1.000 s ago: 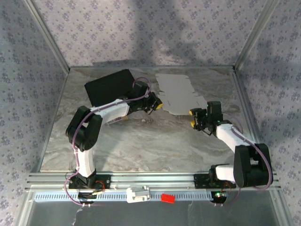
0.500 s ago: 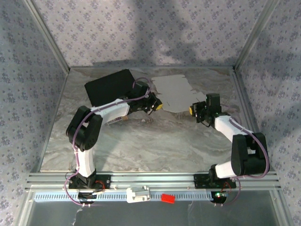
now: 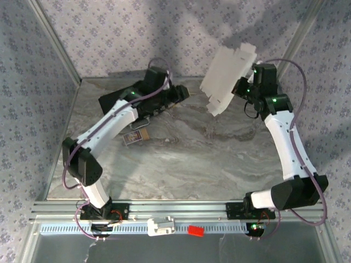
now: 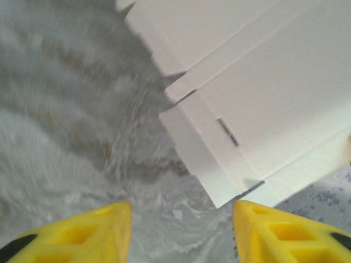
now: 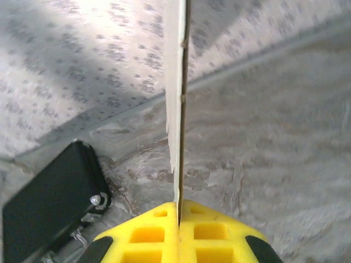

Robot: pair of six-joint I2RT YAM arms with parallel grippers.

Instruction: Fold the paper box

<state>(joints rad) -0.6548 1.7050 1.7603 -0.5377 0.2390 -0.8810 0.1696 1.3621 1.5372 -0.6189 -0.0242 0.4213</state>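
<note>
We are looking at the paper box (image 3: 227,76), a thin white die-cut cardboard sheet with flaps and tabs. It is hanging unfolded in the air over the far right part of the grey marbled tabletop (image 3: 181,164), turned roughly on edge and touching nothing below it. The right gripper (image 3: 242,87) is pinching the sheet at its right side. In the right wrist view we are seeing the paper box (image 5: 176,109) edge-on as a narrow white strip. It is rising straight out of the right gripper (image 5: 179,205), whose yellow fingers are pressing together on it with no gap showing.

To the left of the sheet, the left gripper (image 3: 184,94) is hovering over the far middle of the table, pointing towards the cardboard. In the left wrist view the left gripper (image 4: 181,211) is standing with its yellow fingers spread and nothing between them. The notched, slotted lower edge of the paper box (image 4: 263,82) is lying just ahead, apart from both fingertips.

Further left, a black rectangular case (image 3: 109,101) is resting at the far left of the table, partly covered by the left arm. A small printed card (image 3: 135,136) is lying flat just nearer than it.
</note>
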